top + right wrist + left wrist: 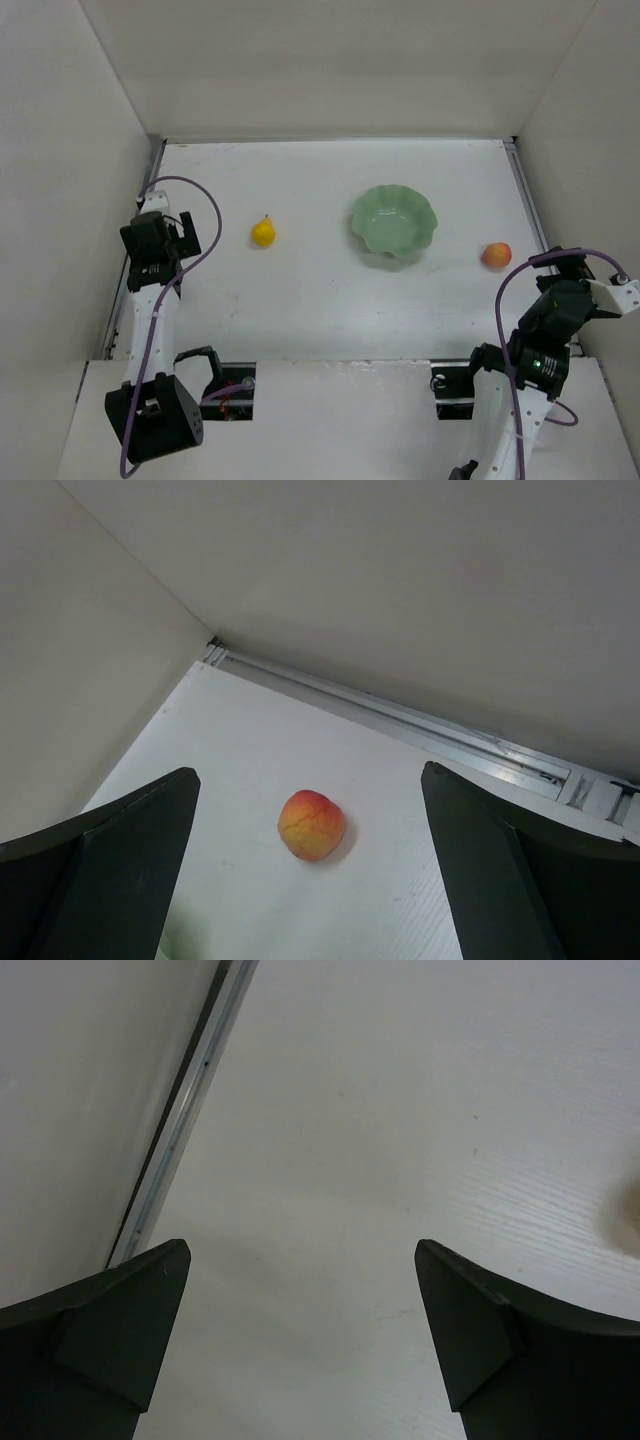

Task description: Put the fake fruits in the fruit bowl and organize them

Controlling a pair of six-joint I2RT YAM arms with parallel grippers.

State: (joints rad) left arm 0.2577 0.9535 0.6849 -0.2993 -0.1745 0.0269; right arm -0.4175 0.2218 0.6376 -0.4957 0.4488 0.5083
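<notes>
The yellow pear [263, 232] lies on the white table left of centre. The pale green scalloped bowl [393, 220] stands empty right of centre. The orange-red peach [496, 255] lies to the right of the bowl, apart from it. My left gripper [170, 228] is open and empty near the table's left edge, well left of the pear; its wrist view [300, 1260] shows only bare table between the fingers. My right gripper [565, 275] is open and empty, near and to the right of the peach. In the right wrist view the peach [310, 823] lies ahead between the open fingers [309, 770], untouched.
White walls close in the table on the left, far and right sides. A metal rail [175, 1130] runs along the left edge, and another rail [400, 715] runs along the wall foot beyond the peach. The arm bases stand at the near edge.
</notes>
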